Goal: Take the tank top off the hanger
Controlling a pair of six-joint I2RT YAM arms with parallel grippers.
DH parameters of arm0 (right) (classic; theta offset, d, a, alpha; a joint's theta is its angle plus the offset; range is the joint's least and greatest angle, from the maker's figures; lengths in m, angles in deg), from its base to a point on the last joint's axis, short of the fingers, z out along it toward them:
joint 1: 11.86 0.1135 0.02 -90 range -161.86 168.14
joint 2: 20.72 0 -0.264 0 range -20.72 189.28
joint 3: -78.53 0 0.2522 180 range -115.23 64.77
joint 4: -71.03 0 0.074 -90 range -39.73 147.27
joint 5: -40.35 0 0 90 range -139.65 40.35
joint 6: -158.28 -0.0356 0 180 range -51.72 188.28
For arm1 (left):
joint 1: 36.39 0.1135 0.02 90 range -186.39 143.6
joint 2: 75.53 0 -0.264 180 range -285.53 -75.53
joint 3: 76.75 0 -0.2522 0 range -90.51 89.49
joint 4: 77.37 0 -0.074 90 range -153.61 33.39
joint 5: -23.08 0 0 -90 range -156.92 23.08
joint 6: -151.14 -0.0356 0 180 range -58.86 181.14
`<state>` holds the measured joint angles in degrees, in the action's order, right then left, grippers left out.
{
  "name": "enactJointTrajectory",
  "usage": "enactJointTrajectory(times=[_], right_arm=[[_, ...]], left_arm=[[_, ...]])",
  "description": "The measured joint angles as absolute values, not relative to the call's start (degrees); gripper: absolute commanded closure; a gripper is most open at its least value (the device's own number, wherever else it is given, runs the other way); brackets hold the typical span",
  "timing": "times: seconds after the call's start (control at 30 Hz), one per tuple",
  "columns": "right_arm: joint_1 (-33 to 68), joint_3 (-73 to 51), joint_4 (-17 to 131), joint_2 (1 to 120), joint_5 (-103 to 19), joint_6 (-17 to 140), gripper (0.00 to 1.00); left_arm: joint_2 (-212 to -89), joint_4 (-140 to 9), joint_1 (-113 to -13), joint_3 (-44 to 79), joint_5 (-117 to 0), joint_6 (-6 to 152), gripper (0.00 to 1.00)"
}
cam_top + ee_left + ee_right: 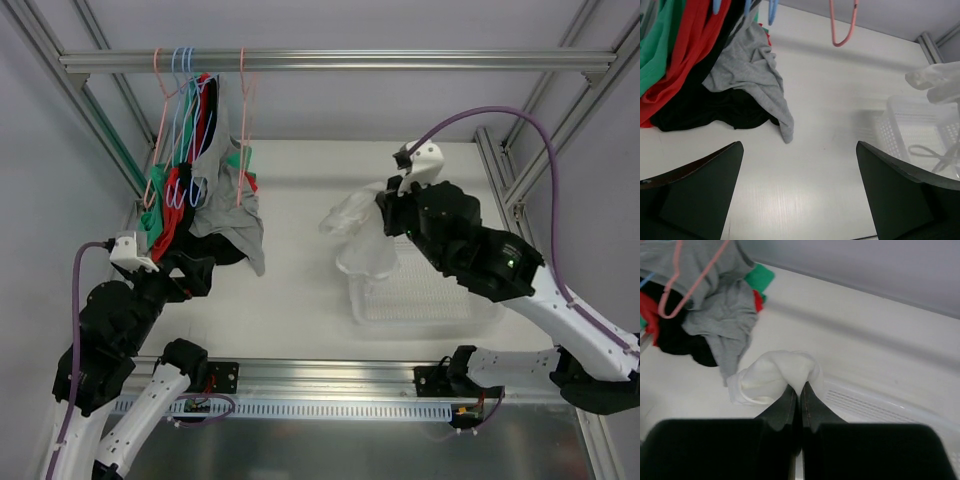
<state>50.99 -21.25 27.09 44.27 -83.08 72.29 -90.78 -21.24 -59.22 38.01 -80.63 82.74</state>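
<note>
pincer on my right [800,386] is clenched on a fold of the white tank top [774,376], the cloth bunched just past the tips and hanging below them. from above, the tank top hangs free of any hanger, at the left edge of the basket [440,305]; i can't tell whether its hem touches the rim. so i judge the pulling-off step done and this the carry. what comes next, i think, is a short move right so the cloth hangs wholly over the basket, then a lowering and a release. the risk is a strap draping outside the rim.

my right arm reaches forward and inward from its base, wrist nearly level over the far left corner of the basket. my left pincer [799,146] is released, jaws wide, grasping nothing. it sits high over the surface [830,100], pointed at the grey garment [752,75] in the heap hanging from the rail [330,60], with a pink hanger [842,30] dangling beyond.
</note>
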Motion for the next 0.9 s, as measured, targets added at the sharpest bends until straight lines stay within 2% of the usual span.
enactJointTrajectory(times=[0.23, 0.4, 0.5, 0.53, 0.57, 0.6, 0.67, 0.7, 0.9], right_arm=[[37.6, -13.4, 20.2, 34.4, -84.0, 73.2, 1.00], [25.2, 1.2, 18.9, 26.3, -81.0, 71.0, 1.00], [17.0, 9.7, 19.5, 25.4, -76.6, 69.9, 0.98], [15.3, 11.6, 19.6, 25.7, -75.3, 69.5, 0.92], [13.6, 13.8, 20.4, 26.6, -73.8, 69.0, 0.81], [12.4, 15.4, 20.8, 27.7, -72.5, 68.5, 0.53], [11.2, 17.2, 20.9, 30.1, -70.6, 67.7, 0.11], [10.8, 17.2, 20.9, 31.0, -69.9, 67.5, 0.01], [10.6, 13.5, 19.3, 29.0, -68.1, 67.5, 0.00]], left_arm=[[-95.9, -21.1, -59.3, 28.2, -74.5, 82.3, 0.01], [-104.0, -19.8, -59.3, 15.7, -73.3, 81.1, 0.01], [-110.8, -18.8, -59.3, 8.5, -73.5, 80.2, 0.01], [-112.9, -18.3, -59.3, 6.6, -73.7, 79.8, 0.01], [-116.1, -16.8, -59.3, 3.7, -74.0, 79.5, 0.01], [-119.3, -16.2, -59.3, 1.0, -74.5, 79.0, 0.02], [-124.8, -14.8, -59.3, -3.1, -75.4, 78.0, 0.01], [-127.7, -13.6, -59.3, -5.4, -76.1, 77.6, 0.01], [-140.3, -8.1, -59.3, -14.3, -79.6, 73.8, 0.02]])
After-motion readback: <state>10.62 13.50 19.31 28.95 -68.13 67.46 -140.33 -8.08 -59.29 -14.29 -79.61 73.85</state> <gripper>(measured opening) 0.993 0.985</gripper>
